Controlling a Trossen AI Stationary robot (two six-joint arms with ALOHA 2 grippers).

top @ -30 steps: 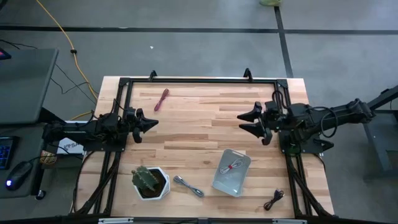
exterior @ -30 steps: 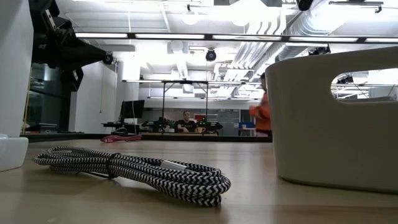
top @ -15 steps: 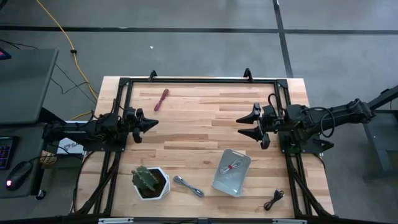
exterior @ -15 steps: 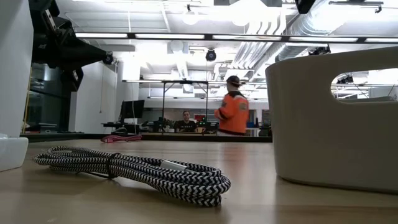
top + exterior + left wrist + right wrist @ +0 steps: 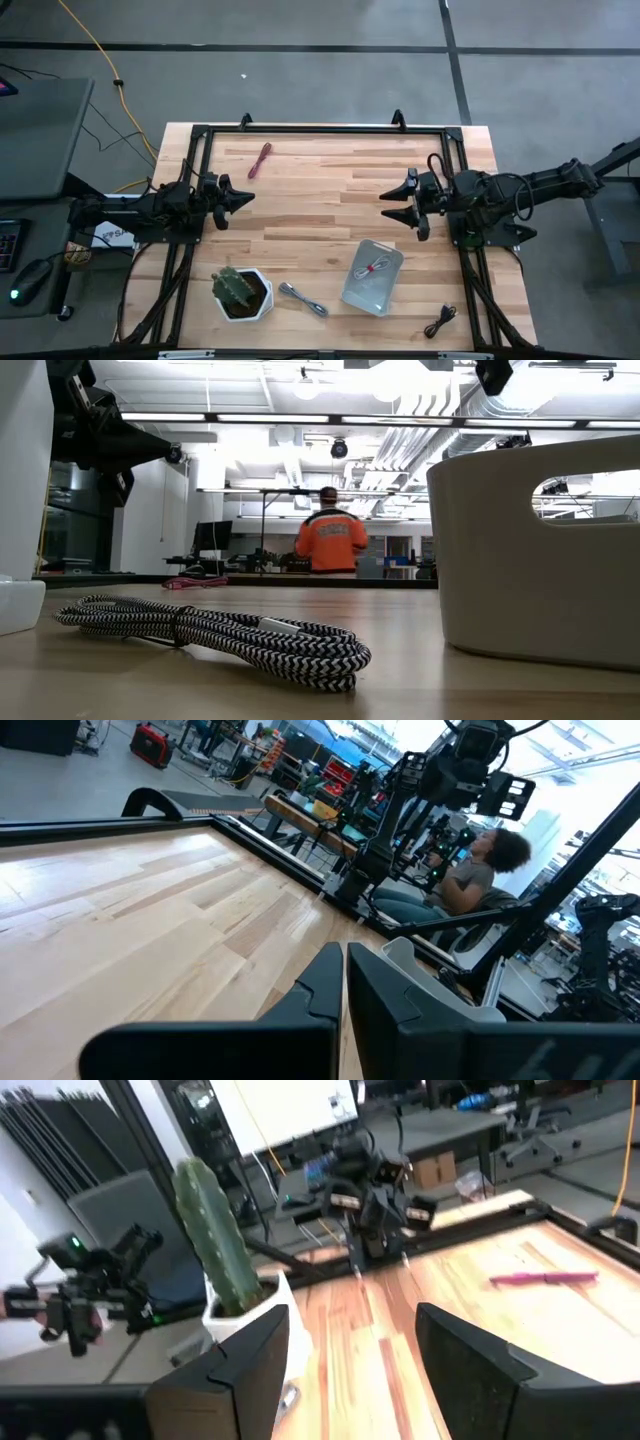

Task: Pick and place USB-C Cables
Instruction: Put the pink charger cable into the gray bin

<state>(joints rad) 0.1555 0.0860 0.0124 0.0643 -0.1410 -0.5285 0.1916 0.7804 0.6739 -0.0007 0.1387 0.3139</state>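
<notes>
The right gripper point(image 5: 400, 204), fingers spread, has come down slightly, beyond the grey bin point(image 5: 357, 294) already holding the whitish cable point(image 5: 375, 266); next it likely needs the maroon cable point(image 5: 260, 159), far beyond the bin, while the left gripper point(image 5: 240, 200) waits pinched together.

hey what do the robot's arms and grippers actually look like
Both arms are black and jointed, with loose black wiring looped along them, most visibly near the right wrist. The left gripper and right gripper each end in two dark, wedge-shaped fingers. No markings are visible.
</notes>
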